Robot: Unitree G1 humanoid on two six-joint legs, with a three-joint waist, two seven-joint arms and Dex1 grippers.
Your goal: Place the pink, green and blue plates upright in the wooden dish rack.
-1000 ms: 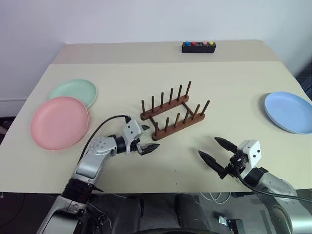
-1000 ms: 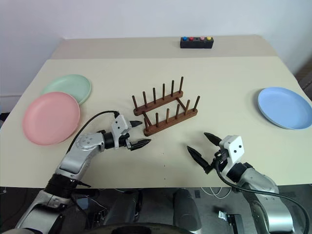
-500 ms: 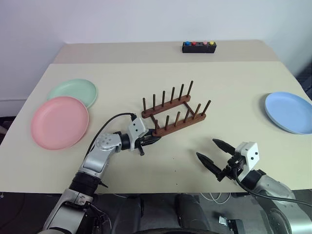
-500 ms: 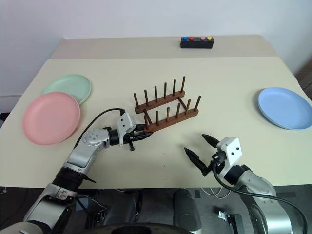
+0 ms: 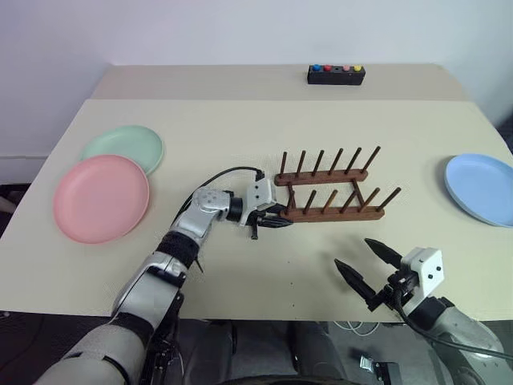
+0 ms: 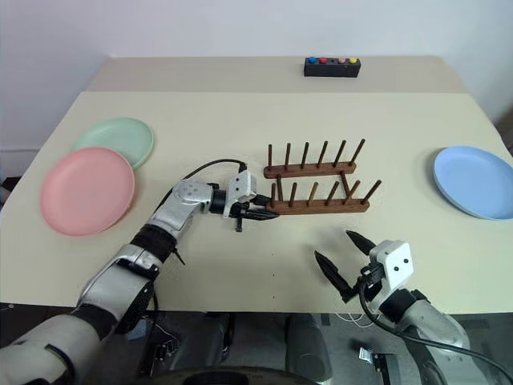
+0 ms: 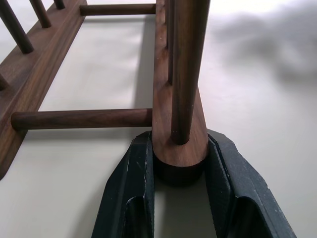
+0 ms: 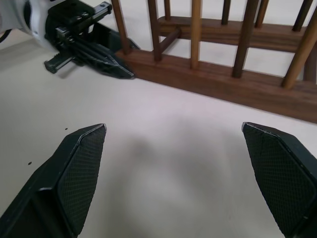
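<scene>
A: Rack first. How would you expect the wooden dish rack [image 5: 330,192] to handle?

B: Stiff and light, I'd judge; bare wood on a smooth table [image 5: 240,120], so it should slide easily. The base bars look the safest place to take it; the pegs are thin and would lever. It sits a little right of the table's middle, its two bars running from nine o'clock to three.

A: And the plates?

B: Rigid, shallow and probably slick, lying flat, so the rim is the only hold. The pink plate [image 5: 101,198] lies at the nine o'clock side, the green plate [image 5: 123,147] touching or tucked under it at its one o'clock. The blue plate [image 5: 483,188] is well apart, at the three o'clock edge. None is in the rack yet.

A: Fingers?

B: The left gripper [image 5: 273,221] is clamped on the nine o'clock end of the near base bar; its wrist view shows both fingers [image 7: 130,188] pressed against the rounded tip. The right gripper [image 5: 369,266] hangs at the rack's five o'clock, spread wide, holding nothing.
</scene>
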